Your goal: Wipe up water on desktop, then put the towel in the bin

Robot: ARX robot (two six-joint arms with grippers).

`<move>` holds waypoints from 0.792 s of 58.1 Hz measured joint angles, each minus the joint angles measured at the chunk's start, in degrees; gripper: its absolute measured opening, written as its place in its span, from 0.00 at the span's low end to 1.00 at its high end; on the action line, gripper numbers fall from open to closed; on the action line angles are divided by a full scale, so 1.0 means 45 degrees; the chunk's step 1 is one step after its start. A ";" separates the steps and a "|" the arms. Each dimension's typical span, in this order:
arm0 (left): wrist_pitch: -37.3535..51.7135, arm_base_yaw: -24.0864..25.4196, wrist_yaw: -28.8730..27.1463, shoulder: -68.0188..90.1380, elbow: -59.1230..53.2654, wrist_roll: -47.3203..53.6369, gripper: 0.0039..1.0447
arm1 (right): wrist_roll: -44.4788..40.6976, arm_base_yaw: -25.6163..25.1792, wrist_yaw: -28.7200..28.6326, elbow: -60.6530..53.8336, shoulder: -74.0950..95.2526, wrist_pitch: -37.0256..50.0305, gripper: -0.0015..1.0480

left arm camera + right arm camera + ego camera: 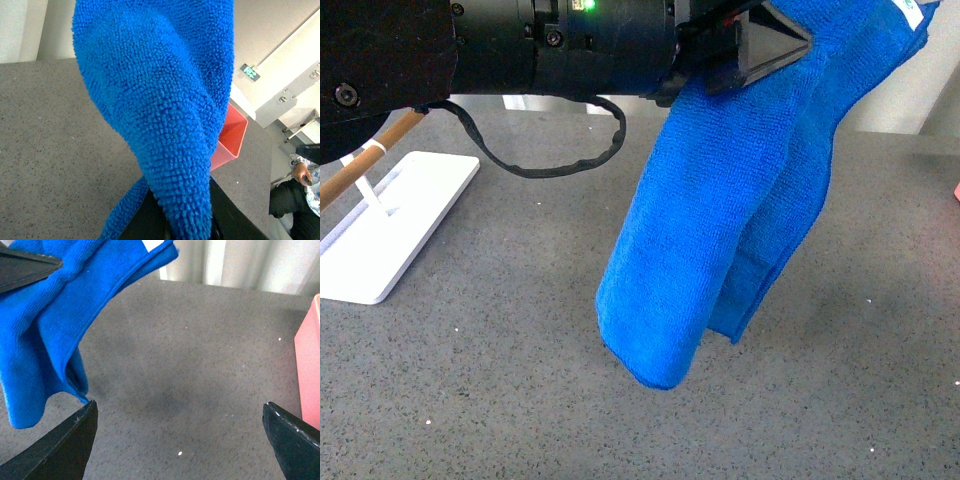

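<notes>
The bright blue towel (720, 220) hangs in folds above the dark-grey speckled desktop (520, 380), held up high by my left gripper (775, 40), which is shut on its top. In the left wrist view the towel (160, 100) fills the middle, and the pink-red bin (230, 135) peeks out behind it on the desktop (50, 140). My right gripper (180, 412) is open, its dark fingertips (75, 432) wide apart over bare desktop (200, 365). From that view the towel (50, 330) hangs off to one side and an edge of the bin (310, 355) shows at the other.
A white rectangular rack base (390, 220) with a wooden rod (365, 160) stands at the left of the desktop. A black cable (550, 165) loops under my left arm. A slightly darker patch (165, 402) marks the desktop in the right wrist view. A person (300, 190) is beyond the desktop's edge.
</notes>
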 joint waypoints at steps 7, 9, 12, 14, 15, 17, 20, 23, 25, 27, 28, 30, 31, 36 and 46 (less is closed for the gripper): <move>0.0107 -0.0228 -0.0092 -0.0078 0.0005 -0.0272 0.05 | -0.0287 0.0107 -0.1069 0.0491 0.1739 0.0612 0.93; 0.0141 -0.0277 -0.0141 -0.0078 0.0010 -0.0384 0.05 | -0.0296 0.0233 -0.1540 0.0520 0.2098 0.0733 0.93; 0.0219 -0.0359 -0.0180 -0.0078 0.0015 -0.0602 0.05 | -0.0325 0.0481 -0.2297 0.0563 0.2569 0.0884 0.93; 0.0238 -0.0408 -0.0219 -0.0078 0.0015 -0.0675 0.05 | -0.0330 0.0646 -0.2715 0.0597 0.2807 0.1010 0.93; 0.0253 -0.0427 -0.0228 -0.0078 0.0015 -0.0714 0.05 | -0.0355 0.0758 -0.2977 0.0627 0.2953 0.1083 0.93; 0.0321 -0.0481 -0.0253 -0.0078 0.0015 -0.0835 0.05 | -0.0379 0.0918 -0.3240 0.0670 0.3162 0.1243 0.93; 0.0393 -0.0559 -0.0296 -0.0078 0.0019 -0.0962 0.05 | -0.0510 0.1156 -0.3536 0.0714 0.3410 0.1481 0.93; 0.0432 -0.0612 -0.0340 -0.0078 0.0019 -0.1083 0.05 | -0.0719 0.1413 -0.3861 0.0758 0.3711 0.1719 0.93; 0.0476 -0.0651 -0.0374 -0.0078 0.0019 -0.1224 0.05 | -0.0855 0.1559 -0.3905 0.0806 0.3915 0.1821 0.93; 0.0554 -0.0685 -0.0379 -0.0078 0.0019 -0.1316 0.05 | -0.0942 0.1676 -0.3934 0.0865 0.4133 0.1943 0.93; 0.0612 -0.0704 -0.0403 -0.0083 0.0019 -0.1409 0.05 | -0.0962 0.1705 -0.3949 0.0884 0.4211 0.1987 0.93; 0.0661 -0.0738 -0.0418 -0.0083 0.0019 -0.1564 0.05 | -0.1020 0.1778 -0.4022 0.0937 0.4439 0.2137 0.93; 0.0680 -0.0748 -0.0413 -0.0083 0.0019 -0.1598 0.05 | -0.1069 0.1817 -0.4065 0.0967 0.4575 0.2249 0.93; 0.0748 -0.0874 -0.0423 -0.0083 0.0024 -0.1831 0.05 | -0.1205 0.1967 -0.4386 0.1010 0.4959 0.2569 0.93; 0.0816 -0.1073 -0.0500 -0.0092 0.0024 -0.2021 0.05 | -0.1370 0.2497 -0.4109 0.1273 0.5639 0.2924 0.93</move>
